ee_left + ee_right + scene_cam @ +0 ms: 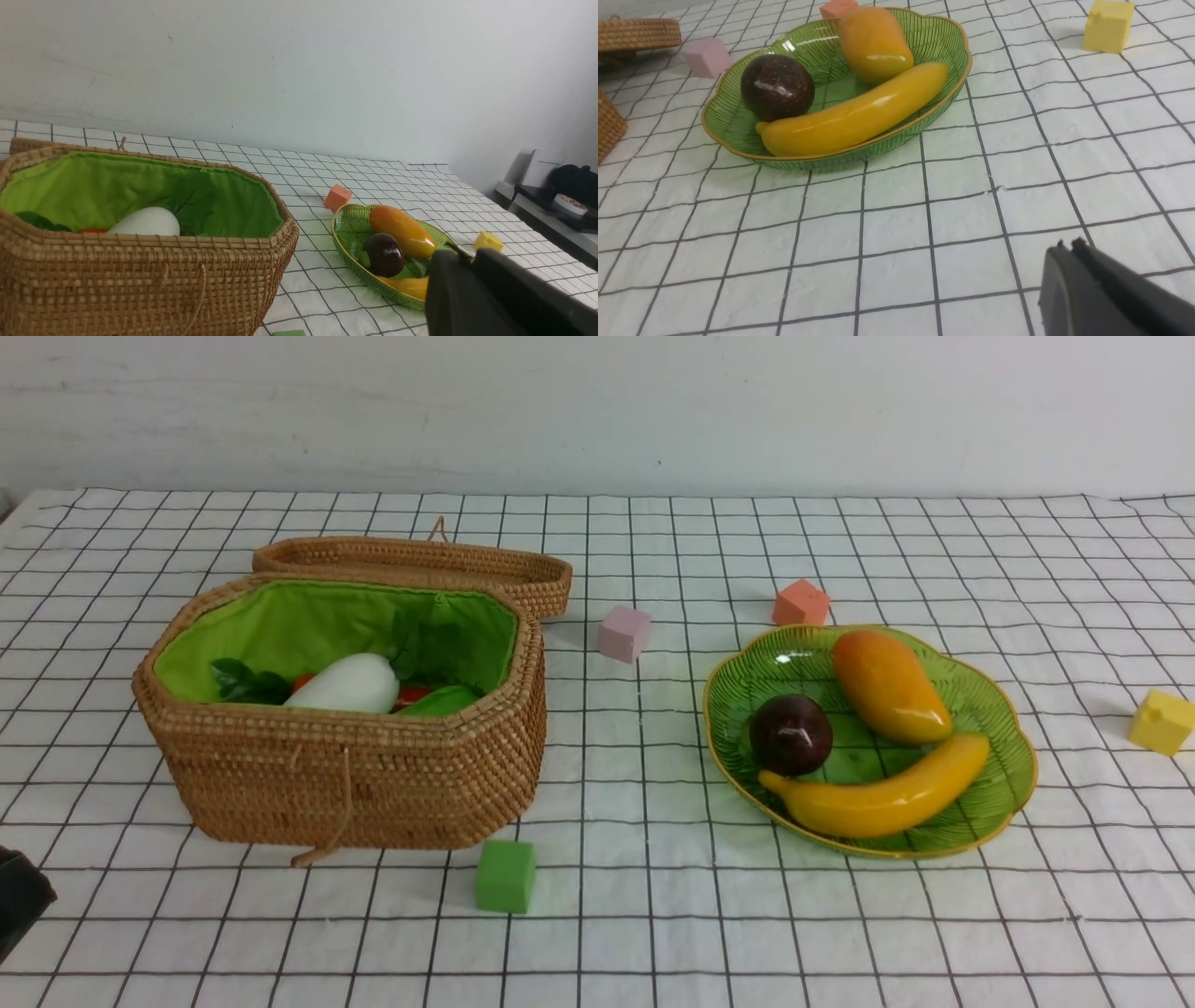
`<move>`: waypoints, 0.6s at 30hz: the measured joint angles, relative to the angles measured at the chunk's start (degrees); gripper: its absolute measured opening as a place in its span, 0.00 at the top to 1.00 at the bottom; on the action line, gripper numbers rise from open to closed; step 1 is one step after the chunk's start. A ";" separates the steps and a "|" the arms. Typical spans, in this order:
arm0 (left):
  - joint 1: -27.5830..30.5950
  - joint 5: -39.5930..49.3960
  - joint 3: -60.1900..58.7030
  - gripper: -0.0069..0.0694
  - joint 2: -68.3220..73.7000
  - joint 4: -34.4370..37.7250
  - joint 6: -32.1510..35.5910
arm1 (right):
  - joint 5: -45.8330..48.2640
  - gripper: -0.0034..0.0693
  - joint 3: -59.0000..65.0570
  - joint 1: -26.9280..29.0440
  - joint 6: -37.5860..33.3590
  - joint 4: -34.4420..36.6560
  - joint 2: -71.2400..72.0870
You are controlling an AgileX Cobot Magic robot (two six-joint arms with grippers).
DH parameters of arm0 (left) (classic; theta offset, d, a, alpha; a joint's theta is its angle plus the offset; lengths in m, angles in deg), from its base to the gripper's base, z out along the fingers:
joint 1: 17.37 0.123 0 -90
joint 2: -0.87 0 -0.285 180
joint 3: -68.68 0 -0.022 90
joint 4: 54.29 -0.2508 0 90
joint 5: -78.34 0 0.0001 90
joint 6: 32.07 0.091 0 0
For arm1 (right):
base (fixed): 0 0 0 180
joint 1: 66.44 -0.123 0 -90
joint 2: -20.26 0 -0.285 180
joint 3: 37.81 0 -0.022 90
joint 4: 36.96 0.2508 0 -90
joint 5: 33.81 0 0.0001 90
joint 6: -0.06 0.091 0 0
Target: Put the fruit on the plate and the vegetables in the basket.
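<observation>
The yellow banana (878, 793), the orange-yellow mango (887, 686) and the dark-purple mangosteen (791, 735) lie on the green leaf-shaped plate (794, 658) at the right. The wicker basket (345, 775) stands open at the left. In it lie the white radish (345, 683), a bit of the orange carrot (411, 693) and part of the light-green gourd (441, 702). My left gripper (467, 254) is shut and empty, high at the near left, apart from the basket. My right gripper (1066, 243) is shut and empty over bare cloth, nearer than the plate (738, 130).
The basket's lid (411, 563) lies open behind it. Foam cubes sit on the checked cloth: a pink one (624, 633), an orange one (800, 604), a yellow one (1160, 721) at the far right and a green one (505, 875) in front of the basket.
</observation>
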 joint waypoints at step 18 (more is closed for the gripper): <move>34.28 -10.27 -15.63 0.93 -7.52 48.61 58.30 | 0.07 0.94 0.00 -0.05 0.11 0.20 0.00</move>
